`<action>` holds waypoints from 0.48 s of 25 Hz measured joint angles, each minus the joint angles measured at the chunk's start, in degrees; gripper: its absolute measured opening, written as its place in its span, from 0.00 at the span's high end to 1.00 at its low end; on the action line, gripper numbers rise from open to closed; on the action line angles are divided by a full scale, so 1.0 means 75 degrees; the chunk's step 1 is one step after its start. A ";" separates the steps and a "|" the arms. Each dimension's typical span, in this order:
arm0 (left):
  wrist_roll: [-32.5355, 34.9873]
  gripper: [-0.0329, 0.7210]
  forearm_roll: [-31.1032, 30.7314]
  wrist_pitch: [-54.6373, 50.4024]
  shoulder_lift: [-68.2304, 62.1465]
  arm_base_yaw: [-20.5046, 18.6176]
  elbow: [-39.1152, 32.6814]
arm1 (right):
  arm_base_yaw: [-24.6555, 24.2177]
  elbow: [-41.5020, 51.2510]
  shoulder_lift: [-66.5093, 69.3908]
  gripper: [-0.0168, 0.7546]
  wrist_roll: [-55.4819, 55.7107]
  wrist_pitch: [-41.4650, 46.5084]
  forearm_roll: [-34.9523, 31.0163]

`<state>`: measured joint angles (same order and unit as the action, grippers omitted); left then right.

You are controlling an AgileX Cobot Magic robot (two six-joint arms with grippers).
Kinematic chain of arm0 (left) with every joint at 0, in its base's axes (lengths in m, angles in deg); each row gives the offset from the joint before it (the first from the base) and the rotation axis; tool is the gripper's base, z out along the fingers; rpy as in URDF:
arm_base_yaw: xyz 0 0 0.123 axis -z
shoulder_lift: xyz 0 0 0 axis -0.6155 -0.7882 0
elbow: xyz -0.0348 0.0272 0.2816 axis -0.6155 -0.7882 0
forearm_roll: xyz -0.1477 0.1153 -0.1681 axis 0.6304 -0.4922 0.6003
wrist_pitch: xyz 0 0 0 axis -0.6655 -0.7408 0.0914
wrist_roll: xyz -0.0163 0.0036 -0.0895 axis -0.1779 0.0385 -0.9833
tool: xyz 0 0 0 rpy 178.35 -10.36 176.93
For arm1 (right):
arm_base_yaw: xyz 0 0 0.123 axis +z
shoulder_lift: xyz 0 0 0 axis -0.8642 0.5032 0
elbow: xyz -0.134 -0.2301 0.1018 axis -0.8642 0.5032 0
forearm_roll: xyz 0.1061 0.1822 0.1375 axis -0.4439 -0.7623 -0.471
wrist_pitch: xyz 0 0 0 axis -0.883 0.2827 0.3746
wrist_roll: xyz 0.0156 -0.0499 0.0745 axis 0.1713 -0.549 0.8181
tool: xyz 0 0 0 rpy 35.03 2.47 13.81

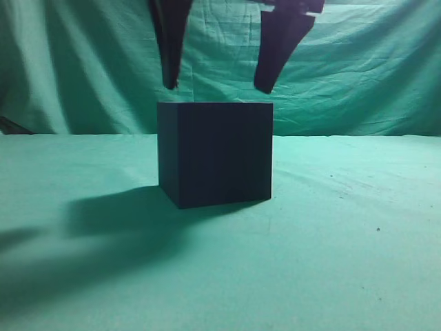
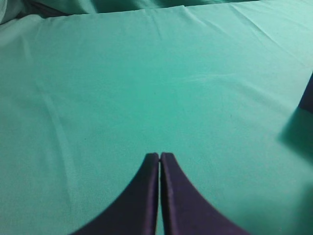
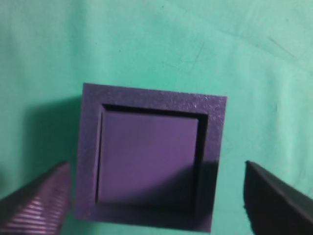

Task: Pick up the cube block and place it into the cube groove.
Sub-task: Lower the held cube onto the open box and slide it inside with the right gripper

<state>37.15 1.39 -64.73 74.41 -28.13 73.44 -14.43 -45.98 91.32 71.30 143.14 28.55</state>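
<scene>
The cube groove point(image 1: 217, 152) is a large dark box standing on the green cloth. From above in the right wrist view, its rim point(image 3: 146, 95) frames the cube block point(image 3: 146, 156), whose purple top face sits inside the opening with a narrow dark gap around it. The block is hidden in the exterior view. My right gripper point(image 1: 219, 81) is open and empty just above the box, with one finger off each side point(image 3: 156, 164). My left gripper point(image 2: 160, 155) is shut and empty over bare cloth.
Green cloth point(image 1: 344, 241) covers the table and hangs as a backdrop. A dark edge point(image 2: 308, 93), likely the box, shows at the right border of the left wrist view, with its shadow beside it. The arm casts a shadow point(image 1: 103, 227) left of the box.
</scene>
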 joint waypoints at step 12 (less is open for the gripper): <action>0.0000 0.96 0.0000 0.0000 0.0000 0.0000 0.0000 | 0.0000 -0.1631 -0.1212 0.92 0.0000 0.2040 0.0362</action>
<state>37.15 1.39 -64.73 74.41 -28.13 73.44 -14.43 -58.22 82.23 71.30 158.44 31.27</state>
